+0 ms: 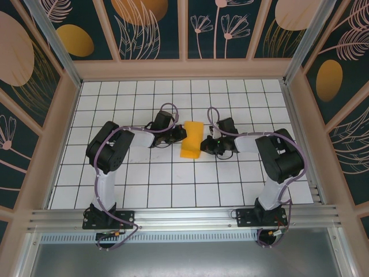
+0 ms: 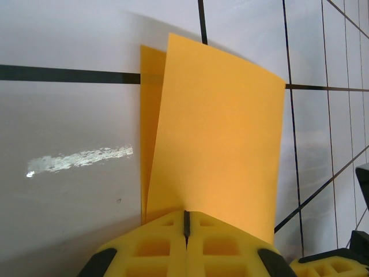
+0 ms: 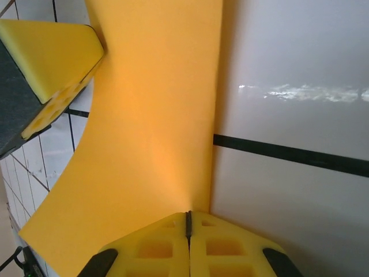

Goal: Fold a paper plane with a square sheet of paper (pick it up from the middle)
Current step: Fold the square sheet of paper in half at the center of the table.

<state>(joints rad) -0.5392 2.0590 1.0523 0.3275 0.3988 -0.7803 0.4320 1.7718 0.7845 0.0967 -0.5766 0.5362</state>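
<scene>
The square sheet of paper (image 1: 191,140) is orange-yellow and folded over into a narrow upright strip at the middle of the grid table. My left gripper (image 1: 182,134) meets it from the left and my right gripper (image 1: 206,144) from the right. In the left wrist view the paper (image 2: 219,133) rises as two layers straight out of the shut yellow jaws of the left gripper (image 2: 186,222). Seen from the right wrist, the sheet (image 3: 155,115) curves up from the shut right gripper (image 3: 188,222), with the left gripper's yellow finger (image 3: 52,52) against its far edge.
The white table with black grid lines (image 1: 144,179) is walled by wooden-framed painted panels (image 1: 153,29) on three sides. An aluminium rail (image 1: 184,216) runs along the near edge by the arm bases. The right gripper's finger (image 2: 323,268) shows at the lower right of the left wrist view.
</scene>
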